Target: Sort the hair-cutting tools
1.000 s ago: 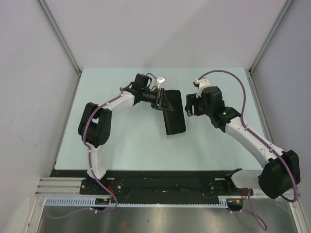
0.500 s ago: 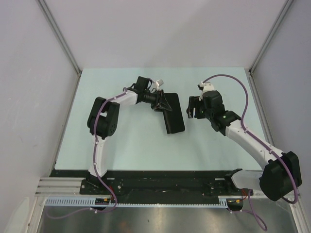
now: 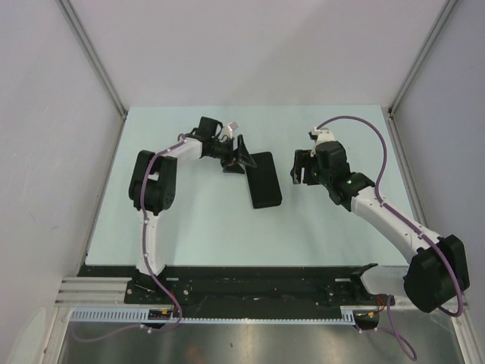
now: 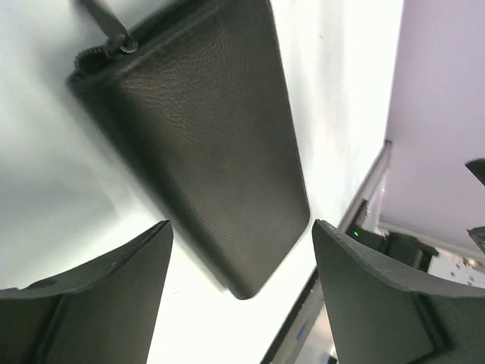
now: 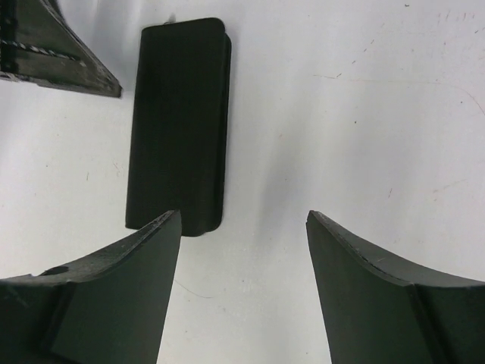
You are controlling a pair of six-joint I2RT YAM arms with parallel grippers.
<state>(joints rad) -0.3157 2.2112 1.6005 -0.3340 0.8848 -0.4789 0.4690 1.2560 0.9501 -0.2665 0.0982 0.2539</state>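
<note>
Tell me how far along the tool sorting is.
The sorting looks done: no scissors or combs show. The black case lies on the table, seemingly zipped shut. Nothing is in hand: the left pincer stands open by the case's far end, the right pincer open to its right. No sorting seems to remain.

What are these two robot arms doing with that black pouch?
The two arms are meant to sort hair-cutting tools, but no scissors or combs show right now. A black case, which looks zipped shut, lies flat on the table. The left gripper is open at the case's far end, holding nothing. The right gripper is open too, off to the case's right, clear of it and empty.
</note>
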